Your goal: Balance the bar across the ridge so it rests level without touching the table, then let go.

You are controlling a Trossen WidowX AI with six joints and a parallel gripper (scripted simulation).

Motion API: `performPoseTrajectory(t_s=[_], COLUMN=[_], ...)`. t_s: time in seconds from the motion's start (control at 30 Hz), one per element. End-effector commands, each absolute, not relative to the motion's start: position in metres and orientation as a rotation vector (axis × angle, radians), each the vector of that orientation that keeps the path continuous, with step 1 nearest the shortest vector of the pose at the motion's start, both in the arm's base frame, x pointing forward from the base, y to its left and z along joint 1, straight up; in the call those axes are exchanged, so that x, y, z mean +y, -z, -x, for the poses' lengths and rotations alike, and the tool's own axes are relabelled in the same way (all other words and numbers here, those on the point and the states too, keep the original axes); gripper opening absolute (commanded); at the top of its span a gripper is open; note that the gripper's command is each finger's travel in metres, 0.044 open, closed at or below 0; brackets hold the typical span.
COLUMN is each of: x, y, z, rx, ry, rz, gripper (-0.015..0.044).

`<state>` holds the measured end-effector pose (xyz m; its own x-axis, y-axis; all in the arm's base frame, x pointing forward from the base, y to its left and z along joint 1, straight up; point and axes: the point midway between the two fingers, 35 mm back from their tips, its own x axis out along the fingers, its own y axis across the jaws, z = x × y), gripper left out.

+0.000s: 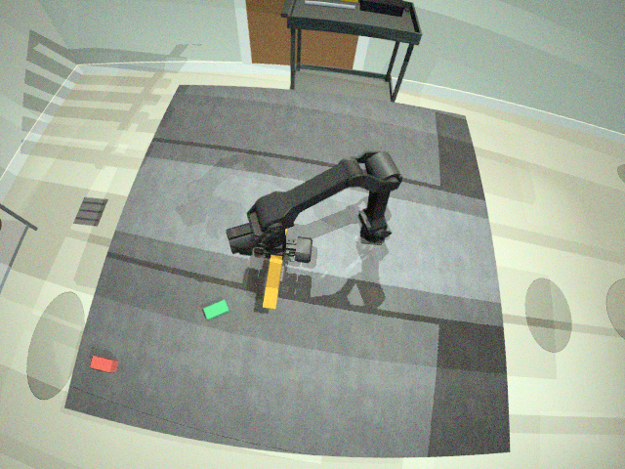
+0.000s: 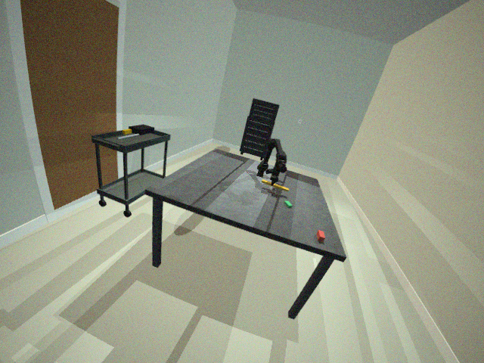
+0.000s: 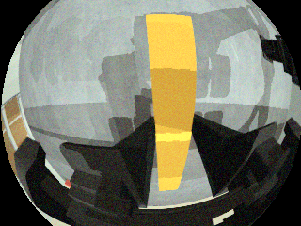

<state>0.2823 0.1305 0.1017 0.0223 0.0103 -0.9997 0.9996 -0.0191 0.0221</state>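
The yellow bar (image 1: 272,284) (image 2: 282,187) (image 3: 173,94) is held between the fingers, with most of its length reaching out on one side. My gripper (image 1: 275,252) (image 2: 274,183) (image 3: 172,120) is shut on it from above. In the exterior view the bar hangs above the table (image 1: 353,404) (image 2: 234,195), with a shadow below it. It looks close to level, though small tilt is hard to judge. I cannot make out the ridge in any view; the bar, gripper or shadows may hide it.
A green block (image 1: 216,309) (image 2: 288,203) lies on the table near the bar's near end. A red block (image 1: 104,363) (image 2: 321,236) (image 3: 68,184) lies farther off, near the table's corner. A cart (image 1: 353,22) (image 2: 131,142) stands beside the table.
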Motion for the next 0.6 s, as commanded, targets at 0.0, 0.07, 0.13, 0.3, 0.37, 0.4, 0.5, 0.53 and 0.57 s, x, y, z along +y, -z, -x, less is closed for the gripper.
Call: performPoseTrajectory(t_s=[0.0, 0.07, 0.13, 0.3, 0.37, 0.4, 0.5, 0.53, 0.57], x=[0.1309, 0.1309, 0.1309, 0.1309, 0.1309, 0.1309, 0.1309, 0.1309, 0.1309], y=[-0.1014, -0.1012, -0.1011, -0.1007, -0.1004, -0.1004, -0.1001, -0.1001, -0.1000], z=[-0.2830, -0.2830, -0.2829, -0.2830, -0.2830, -0.2830, -0.2830, -0.2830, -0.2830], rx=[1.189, 1.189, 1.189, 1.189, 1.189, 1.189, 1.189, 1.189, 1.189], ry=[1.200, 1.200, 1.200, 1.200, 1.200, 1.200, 1.200, 1.200, 1.200], rz=[-1.245, -1.245, -1.245, -1.245, -1.245, -1.245, -1.245, -1.245, -1.245], gripper=[0.0000, 0.0000, 0.0000, 0.0000, 0.0000, 0.0000, 0.0000, 0.0000, 0.0000])
